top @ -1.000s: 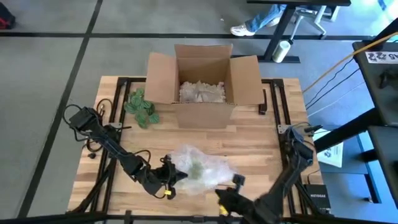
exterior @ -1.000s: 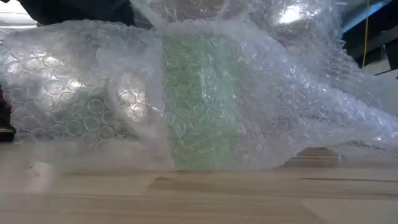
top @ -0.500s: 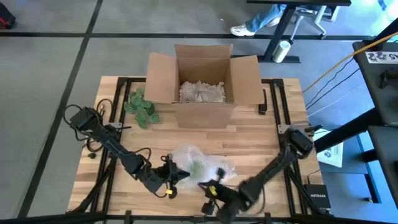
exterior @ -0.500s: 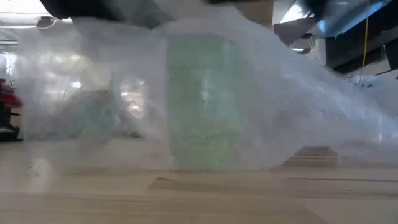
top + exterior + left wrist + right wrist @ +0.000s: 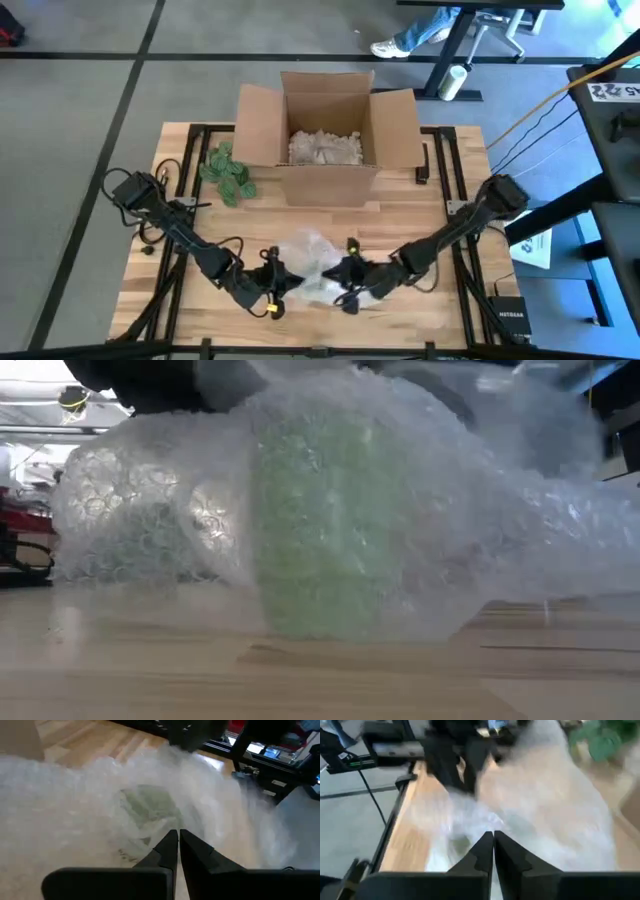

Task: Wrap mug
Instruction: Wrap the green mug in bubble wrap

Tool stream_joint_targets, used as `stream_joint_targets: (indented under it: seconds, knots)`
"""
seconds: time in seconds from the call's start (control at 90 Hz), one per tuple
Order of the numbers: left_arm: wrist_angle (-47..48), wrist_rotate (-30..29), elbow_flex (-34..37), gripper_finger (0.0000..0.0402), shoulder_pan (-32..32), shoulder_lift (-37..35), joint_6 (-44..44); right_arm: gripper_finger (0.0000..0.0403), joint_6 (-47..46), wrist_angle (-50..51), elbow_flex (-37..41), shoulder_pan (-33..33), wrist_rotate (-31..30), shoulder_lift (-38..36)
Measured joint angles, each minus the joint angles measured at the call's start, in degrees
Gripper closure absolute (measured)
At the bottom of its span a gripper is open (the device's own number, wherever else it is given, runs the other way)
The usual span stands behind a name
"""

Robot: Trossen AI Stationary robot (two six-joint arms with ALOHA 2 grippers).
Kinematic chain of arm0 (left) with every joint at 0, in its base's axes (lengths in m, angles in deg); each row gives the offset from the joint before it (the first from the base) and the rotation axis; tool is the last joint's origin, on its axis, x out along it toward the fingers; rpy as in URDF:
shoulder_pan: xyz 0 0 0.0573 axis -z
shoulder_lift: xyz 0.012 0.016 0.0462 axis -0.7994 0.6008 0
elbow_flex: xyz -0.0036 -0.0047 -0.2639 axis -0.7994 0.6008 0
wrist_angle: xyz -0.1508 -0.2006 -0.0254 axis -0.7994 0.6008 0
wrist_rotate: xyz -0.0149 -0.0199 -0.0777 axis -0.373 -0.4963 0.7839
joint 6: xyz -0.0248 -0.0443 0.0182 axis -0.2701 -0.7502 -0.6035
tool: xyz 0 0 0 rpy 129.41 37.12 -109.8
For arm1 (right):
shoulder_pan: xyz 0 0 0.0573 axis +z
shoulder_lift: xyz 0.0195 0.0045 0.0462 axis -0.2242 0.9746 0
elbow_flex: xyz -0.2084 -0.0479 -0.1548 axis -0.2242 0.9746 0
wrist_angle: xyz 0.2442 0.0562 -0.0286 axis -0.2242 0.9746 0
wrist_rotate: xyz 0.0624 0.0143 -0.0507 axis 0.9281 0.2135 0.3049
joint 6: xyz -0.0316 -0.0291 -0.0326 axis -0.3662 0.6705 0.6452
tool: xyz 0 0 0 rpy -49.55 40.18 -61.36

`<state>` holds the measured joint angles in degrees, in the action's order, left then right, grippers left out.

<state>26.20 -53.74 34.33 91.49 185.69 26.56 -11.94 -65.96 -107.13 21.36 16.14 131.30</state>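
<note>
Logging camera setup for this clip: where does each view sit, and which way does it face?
High: overhead, angled down; both arms, cardboard box.
Low: table height, level at the mug inside bubble wrap.
Left wrist: left gripper pinching wrap.
Right wrist: right gripper pinching wrap.
All four views show the wrap.

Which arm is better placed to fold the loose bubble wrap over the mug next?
Probably the right. Its gripper sits on the bundle's right flank, pinching the bubble wrap around the green mug. The left gripper pins the opposite edge, anchoring it.
</note>
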Motion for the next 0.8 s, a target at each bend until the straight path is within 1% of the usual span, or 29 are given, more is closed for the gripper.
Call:
stream_joint_targets:
  seconds: [0.111,0.211,0.289,0.389,0.489,0.567,0.633,0.711,0.8]
  knots:
    - [0.0,0.0,0.0,0.0402,-0.1,0.0,-0.1,0.0403,-5.6,-6.0,9.3,3.3,-1.9,-4.9]
    - [-0.1,0.0,0.0,0.0402,-0.1,0.0,-0.2,0.0403,-11.1,-12.8,16.3,7.4,-2.2,-8.6]
    - [-0.3,0.1,0.0,0.0402,-0.1,0.0,-0.8,0.0403,-15.9,-15.8,19.8,10.6,-2.1,-10.0]
    - [-0.2,0.1,0.0,0.0402,-0.1,0.0,-1.0,0.0403,-20.5,-15.8,21.6,14.9,-2.1,-11.0]
    - [-0.3,0.0,0.0,0.0402,-0.2,0.0,-1.3,0.0403,-25.2,-12.5,22.3,18.3,-1.3,-11.0]
    - [-0.3,0.0,0.0,0.0402,-0.2,-0.1,-1.7,0.0403,-30.0,-7.6,22.3,20.5,-1.3,-11.0]
    - [-0.3,0.0,0.0,0.0402,-0.2,-0.1,-2.5,0.0403,-35.0,-1.8,22.3,22.2,-2.5,-11.0]
    - [-0.2,0.0,0.0,0.0402,-0.2,-0.1,-2.9,0.0403,-41.4,2.8,22.3,23.8,-5.3,-11.0]
    - [-0.3,0.0,0.0,0.0402,-0.2,-0.1,-3.4,0.0398,-43.9,4.7,22.3,25.1,-5.1,-11.0]
